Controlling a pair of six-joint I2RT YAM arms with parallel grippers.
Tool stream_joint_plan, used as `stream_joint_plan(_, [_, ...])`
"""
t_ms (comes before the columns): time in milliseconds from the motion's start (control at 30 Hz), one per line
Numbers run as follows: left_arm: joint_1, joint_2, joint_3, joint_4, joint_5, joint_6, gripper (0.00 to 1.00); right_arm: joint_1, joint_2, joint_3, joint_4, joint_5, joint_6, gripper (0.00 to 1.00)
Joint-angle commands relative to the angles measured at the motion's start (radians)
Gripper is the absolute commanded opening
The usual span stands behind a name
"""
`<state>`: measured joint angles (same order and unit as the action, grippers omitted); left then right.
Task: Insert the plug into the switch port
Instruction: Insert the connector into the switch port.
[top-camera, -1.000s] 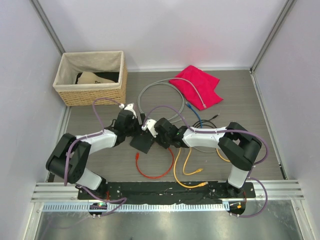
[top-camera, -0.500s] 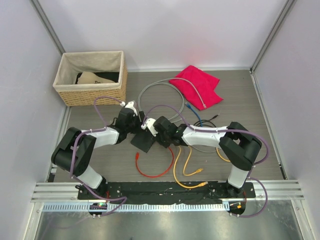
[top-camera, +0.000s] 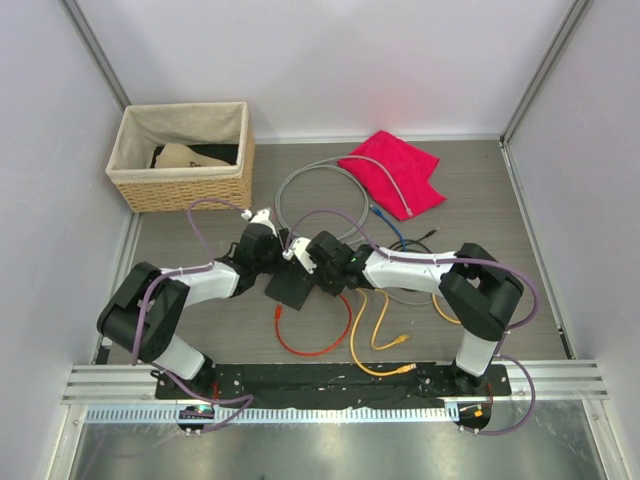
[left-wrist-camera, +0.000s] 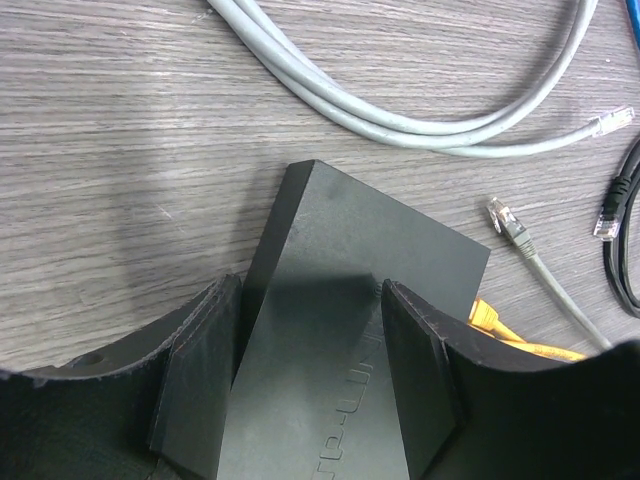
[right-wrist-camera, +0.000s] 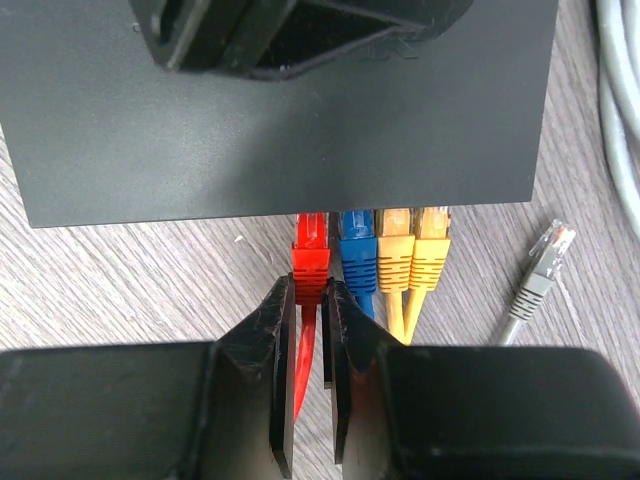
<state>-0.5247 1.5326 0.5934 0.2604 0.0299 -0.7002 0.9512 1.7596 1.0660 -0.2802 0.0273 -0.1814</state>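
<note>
One red plug (right-wrist-camera: 310, 258) is sitting at the switch (right-wrist-camera: 280, 130) edge beside a blue plug (right-wrist-camera: 357, 260). Right gripper (right-wrist-camera: 309, 292) is clenching it; left gripper (left-wrist-camera: 310, 300) is closing on the switch.

Count at this inspection:

- Switch (top-camera: 293, 288): one.
- Plugs lined up at its edge: four, being one red plug (right-wrist-camera: 310, 258), one blue plug (right-wrist-camera: 357, 258) and two yellow plugs (right-wrist-camera: 394, 258) (right-wrist-camera: 430, 252).
- Loose plugs in the left wrist view: three, being two grey-cable plugs (left-wrist-camera: 507, 220) (left-wrist-camera: 612, 122) and one black plug (left-wrist-camera: 608, 215).
- Cables seen from above: one red cable (top-camera: 310, 353), two yellow cables (top-camera: 351, 340) (top-camera: 377, 325) and one blue cable (top-camera: 392, 232). The grey strands overlap and cannot be counted.
- Basket (top-camera: 180, 190): one.
- Red cloth (top-camera: 395, 170): one.
</note>
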Motion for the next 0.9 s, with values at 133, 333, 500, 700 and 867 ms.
stream_joint_plan(133, [-0.139, 0.014, -0.052, -0.173, 0.317, -0.145, 0.6, 0.003, -0.009, 0.111, 0.496, -0.127, -0.049, 0.01])
stream_joint_plan(333, [-0.155, -0.009, -0.063, -0.112, 0.354, -0.196, 0.6, 0.003, -0.009, 0.078, 0.616, -0.176, -0.047, 0.01])
stream_joint_plan(500, [-0.167, -0.012, -0.061, -0.113, 0.358, -0.199, 0.6, 0.001, -0.032, 0.064, 0.71, -0.158, -0.064, 0.01])
stream_joint_plan(700, [-0.184, -0.017, -0.076, -0.128, 0.338, -0.196, 0.6, -0.012, -0.037, 0.101, 0.748, -0.155, -0.093, 0.01])
stream_joint_plan(867, [-0.187, -0.025, -0.087, -0.193, 0.277, -0.168, 0.6, -0.012, -0.055, 0.13, 0.745, -0.165, -0.096, 0.01])
